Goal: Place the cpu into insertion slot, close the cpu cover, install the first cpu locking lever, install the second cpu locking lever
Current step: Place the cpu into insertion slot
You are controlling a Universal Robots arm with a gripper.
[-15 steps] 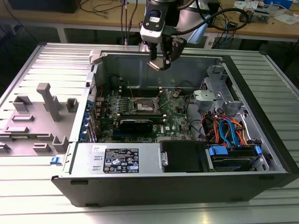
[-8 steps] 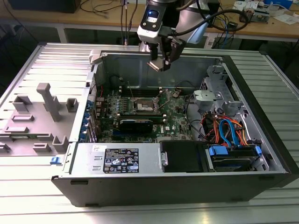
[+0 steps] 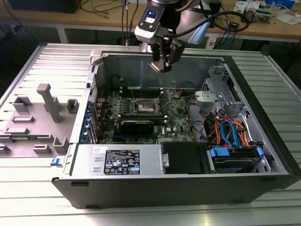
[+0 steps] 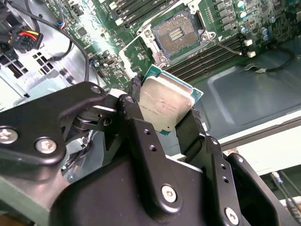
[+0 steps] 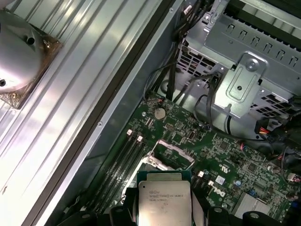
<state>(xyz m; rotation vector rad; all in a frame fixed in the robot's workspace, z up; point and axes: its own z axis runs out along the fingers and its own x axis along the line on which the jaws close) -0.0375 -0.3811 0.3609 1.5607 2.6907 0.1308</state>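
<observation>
Exterior view: the end effector (image 3: 162, 65) hangs over the open computer case (image 3: 188, 186), raised well clear of the insertion slot (image 3: 146, 107) and clamped on the cpu (image 3: 155, 66), which sits tilted between its tips. In the second wrist view the black fingers (image 4: 141, 134) press on two opposite edges of the chip; its dull silver-grey top faces the camera and a thin green border shows around it. Beyond the chip the slot lies on the green board with its dark centre uncovered inside the silver rim, and the chip is not touching it. Long black memory slots (image 4: 211, 54) run just beside the slot. In the exterior view a long black graphics card (image 3: 136, 125) lies near the slot on the side closer to the camera, and a bundle of red, orange and blue cables (image 3: 225, 129) sits well apart from the slot toward the exterior view's right. The case rests on a ribbed metal worktop (image 3: 28, 202).
</observation>
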